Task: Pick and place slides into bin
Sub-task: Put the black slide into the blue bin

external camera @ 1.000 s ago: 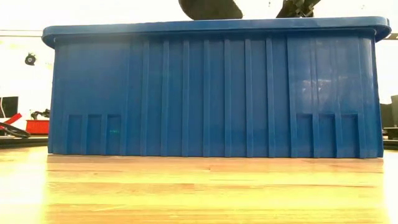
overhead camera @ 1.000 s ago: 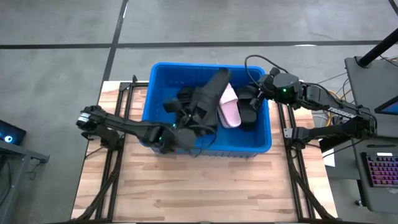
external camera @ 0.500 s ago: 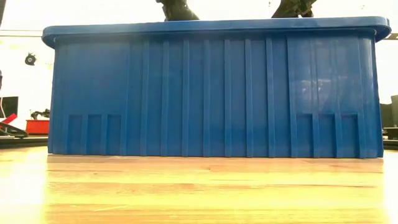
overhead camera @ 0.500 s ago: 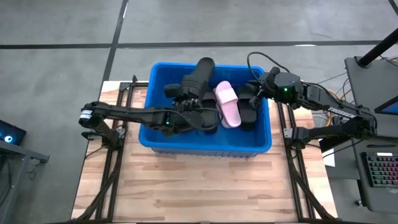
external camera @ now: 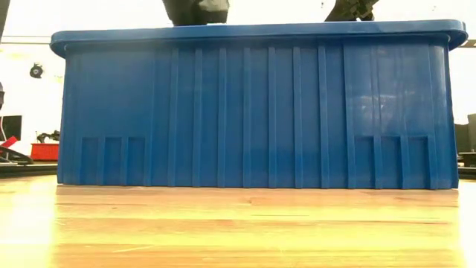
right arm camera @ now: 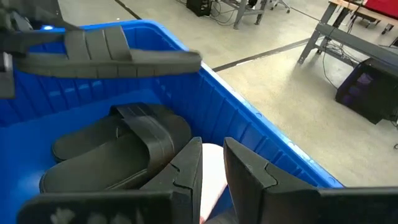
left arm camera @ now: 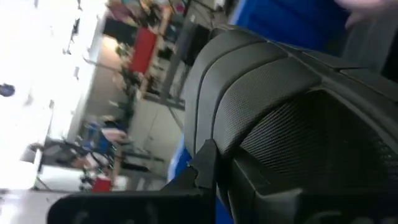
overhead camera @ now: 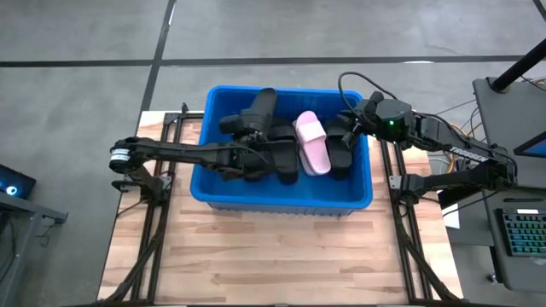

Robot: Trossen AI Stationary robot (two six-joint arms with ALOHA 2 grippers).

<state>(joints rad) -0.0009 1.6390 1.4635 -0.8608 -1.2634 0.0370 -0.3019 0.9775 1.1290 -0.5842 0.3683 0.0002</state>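
Note:
The blue bin (overhead camera: 281,198) stands on the far half of the wooden table. Inside it lie a pink slide (overhead camera: 311,143) and black slides (overhead camera: 286,160) (overhead camera: 341,151). My left gripper (overhead camera: 242,141) reaches in from the table's left and is shut on another black slide (overhead camera: 256,111), which hangs over the bin's far left part; its top shows above the rim in the low view (external camera: 195,9). My right gripper (right arm camera: 211,165) hovers over the bin's right side above the black slide to the right of the pink one, fingers a narrow gap apart with nothing between them. My left gripper holds the black slide by one end, coming nearly level from the table's left. One finger (left arm camera: 205,163) lies against the slide beside its ribbed strap (left arm camera: 249,59); the slide itself hides the rest of the contact. The slide (right arm camera: 106,53) hangs roughly level, strap up, clear of the bin's floor.
The bin's tall walls (external camera: 253,112) fill the low view. Bare wooden table (overhead camera: 273,256) lies in front of the bin. A desk with a keyboard (overhead camera: 520,234) stands off the table's right edge.
My left gripper has swung toward the table's left and down, carrying the black slide from over the bin's middle to its far left part. The slide has sunk lower into the bin and tipped from steeply raised to about level.

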